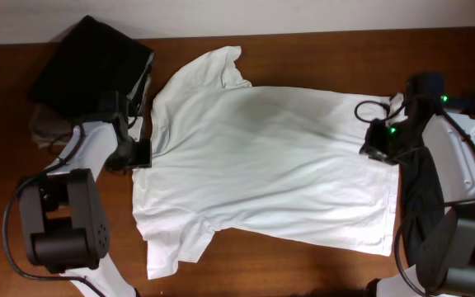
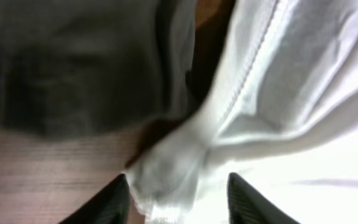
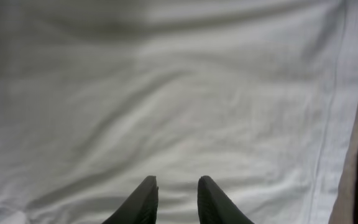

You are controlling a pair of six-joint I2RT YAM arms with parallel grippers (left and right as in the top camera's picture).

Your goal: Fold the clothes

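A large white short-sleeved shirt of thin fabric (image 1: 270, 165) lay spread flat across the brown wooden table (image 1: 303, 276), its neck end towards the left arm and its stitched hem (image 3: 337, 93) towards the right arm; one sleeve pointed to the far edge of the table, the other to the near edge; soft wrinkles ran across the body.

A folded black garment (image 1: 89, 66) sat at the far left corner, just beside the shirt's shoulder; a crumpled grey garment (image 1: 46, 128) lay partly under it; a dark slate garment (image 1: 423, 194) lay along the right arm, just past the hem.

The left gripper (image 1: 134, 154) was at the neck edge of the shirt; in the left wrist view its dark fingers (image 2: 114, 202) stood well apart, unclosed, with a bunched fold of white cloth rising between them; the fold did not fill the gap.

The right gripper (image 1: 378, 150) was over the shirt near the hem; in the right wrist view its fingers (image 3: 142, 199) stood a narrow gap apart above smooth white cloth; whether the tips touched the cloth could not be told.
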